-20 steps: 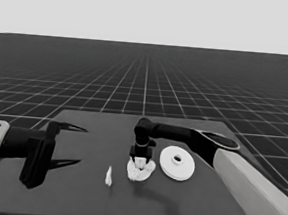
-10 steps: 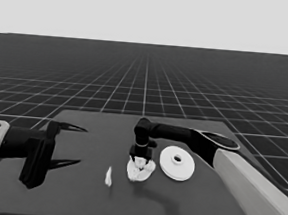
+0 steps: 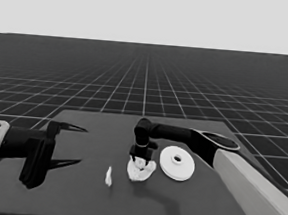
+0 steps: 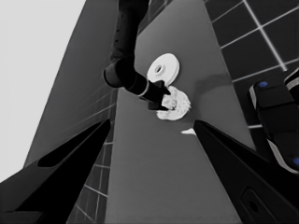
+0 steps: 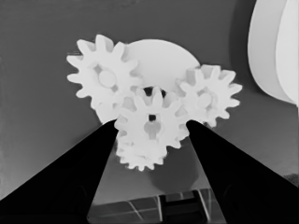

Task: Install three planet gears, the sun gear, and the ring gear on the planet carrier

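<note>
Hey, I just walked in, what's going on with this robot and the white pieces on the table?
The right gripper is down over the smaller round part, fingers on either side of the middle gear. Three more gears sit around it there, one partly hidden beneath. The larger round part lies beside the cluster, not yet placed on top. A thin white piece lies on the cluster's other side. The left gripper waits open over the table's left end.

black forearms, pale grey behind, pointed fingers.
</note>
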`<state>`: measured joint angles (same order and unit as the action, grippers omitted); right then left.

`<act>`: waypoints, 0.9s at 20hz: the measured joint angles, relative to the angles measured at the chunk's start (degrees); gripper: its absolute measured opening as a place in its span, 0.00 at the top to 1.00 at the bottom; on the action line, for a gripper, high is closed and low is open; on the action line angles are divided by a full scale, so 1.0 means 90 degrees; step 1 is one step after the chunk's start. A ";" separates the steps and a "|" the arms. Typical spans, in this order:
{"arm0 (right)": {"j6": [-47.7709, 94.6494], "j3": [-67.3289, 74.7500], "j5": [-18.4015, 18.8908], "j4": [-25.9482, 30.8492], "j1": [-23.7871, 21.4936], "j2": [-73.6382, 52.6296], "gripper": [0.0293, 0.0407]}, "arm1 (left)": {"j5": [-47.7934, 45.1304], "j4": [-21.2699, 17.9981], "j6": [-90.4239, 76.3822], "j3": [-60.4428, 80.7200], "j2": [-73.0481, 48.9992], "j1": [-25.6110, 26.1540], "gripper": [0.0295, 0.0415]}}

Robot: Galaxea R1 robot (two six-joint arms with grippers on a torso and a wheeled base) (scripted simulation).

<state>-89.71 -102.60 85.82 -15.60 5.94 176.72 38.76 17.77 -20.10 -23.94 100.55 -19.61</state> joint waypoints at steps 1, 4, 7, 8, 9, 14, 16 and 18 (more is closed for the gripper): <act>-0.0067 -0.0001 0.0000 0.0000 0.0005 -0.0002 0.86 | 0.0000 0.0000 0.0000 0.0000 0.0000 0.0000 0.25; -0.0267 -0.0002 0.0000 0.0000 0.0010 -0.0003 0.86 | 0.0000 0.0000 0.0000 0.0000 0.0000 0.0000 0.25; -0.0467 -0.0002 0.0000 0.0000 0.0011 -0.0003 0.86 | 0.0000 0.0000 0.0000 0.0000 0.0000 0.0000 0.25; -0.0533 -0.0002 0.0000 0.0000 0.0012 -0.0003 0.86 | 0.0000 0.0000 0.0000 0.0000 0.0000 0.0000 0.25; -0.0600 -0.0002 0.0000 0.0000 0.0012 -0.0003 0.86 | 0.0000 0.0000 0.0000 0.0000 0.0000 0.0000 0.25; -0.0933 -0.0002 0.0000 0.0000 0.0012 -0.0003 0.86 | 0.0000 0.0000 0.0000 0.0000 0.0000 0.0000 0.25; -0.1067 -0.0002 0.0000 -0.0001 0.0012 -0.0003 0.86 | 0.0000 0.0000 0.0000 0.0000 0.0000 0.0000 0.25; -0.1200 -0.0003 0.0000 -0.0001 0.0012 -0.0003 0.86 | 0.0000 0.0000 0.0000 0.0000 0.0000 0.0000 0.25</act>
<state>-100.51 -102.62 85.81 -15.60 6.05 176.69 38.76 17.77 -20.10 -23.94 100.55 -19.61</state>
